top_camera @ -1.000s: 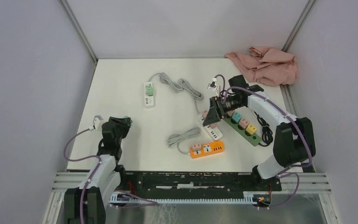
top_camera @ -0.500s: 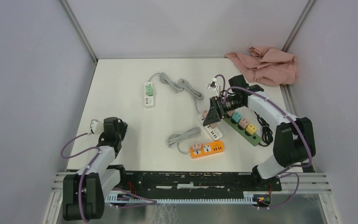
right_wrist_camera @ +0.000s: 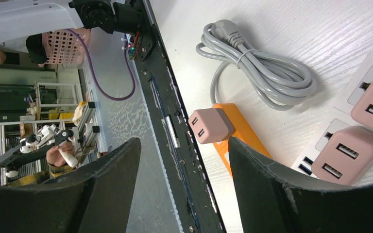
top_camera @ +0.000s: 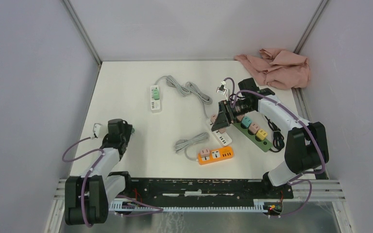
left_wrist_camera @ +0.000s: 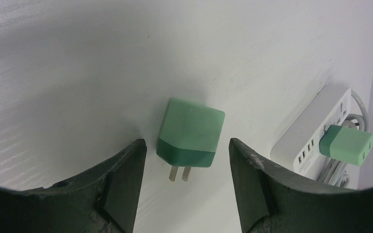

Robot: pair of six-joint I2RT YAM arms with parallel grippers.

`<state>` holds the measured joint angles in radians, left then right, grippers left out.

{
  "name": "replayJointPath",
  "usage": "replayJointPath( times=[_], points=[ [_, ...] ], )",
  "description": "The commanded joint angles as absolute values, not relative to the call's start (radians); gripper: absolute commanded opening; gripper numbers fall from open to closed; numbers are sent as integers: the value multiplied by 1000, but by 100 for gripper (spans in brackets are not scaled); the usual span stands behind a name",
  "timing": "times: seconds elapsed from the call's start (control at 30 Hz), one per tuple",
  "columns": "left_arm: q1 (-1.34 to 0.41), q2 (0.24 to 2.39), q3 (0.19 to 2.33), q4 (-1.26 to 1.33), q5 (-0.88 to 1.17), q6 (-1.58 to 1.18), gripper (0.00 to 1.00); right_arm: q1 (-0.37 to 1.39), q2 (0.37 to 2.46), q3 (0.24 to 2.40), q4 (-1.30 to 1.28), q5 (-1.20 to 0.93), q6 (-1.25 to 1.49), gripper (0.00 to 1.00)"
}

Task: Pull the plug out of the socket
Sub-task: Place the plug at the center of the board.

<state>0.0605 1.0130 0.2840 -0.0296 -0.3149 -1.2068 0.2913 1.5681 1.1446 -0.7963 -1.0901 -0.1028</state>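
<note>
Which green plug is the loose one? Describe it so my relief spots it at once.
Look at the table's left edge, where the left gripper hangs open. Between its fingers a green plug lies flat on the table, two metal prongs bare. The other green plug, farther off, sits in a white power strip.

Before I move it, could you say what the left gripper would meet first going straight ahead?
Probably the loose green plug lying on the table, right ahead of the open left gripper; depth is uncertain.
</note>
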Motion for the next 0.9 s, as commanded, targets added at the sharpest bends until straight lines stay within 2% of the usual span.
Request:
replayJointPath(
  times=[0.0, 0.3, 0.5, 0.67, 0.87],
  points=[
    [66, 1034, 328, -68, -352, -1243, 72, 285, 1543, 1190, -796, -1125, -120, 73],
    [66, 1023, 362, -138, -280, -1227, 82, 283, 1542, 1190, -797, -1132, -124, 72],
    [65, 890, 346, -162, -154, -1199, 83, 284, 1535, 1192, -805, -1134, -137, 73],
    [65, 730, 301, -88, 19, -1140, 82, 283, 1522, 1195, -819, -1139, -159, 72],
    [63, 579, 219, 91, 318, -1068, 82, 284, 1479, 1193, -839, -1134, -207, 72]
  ],
)
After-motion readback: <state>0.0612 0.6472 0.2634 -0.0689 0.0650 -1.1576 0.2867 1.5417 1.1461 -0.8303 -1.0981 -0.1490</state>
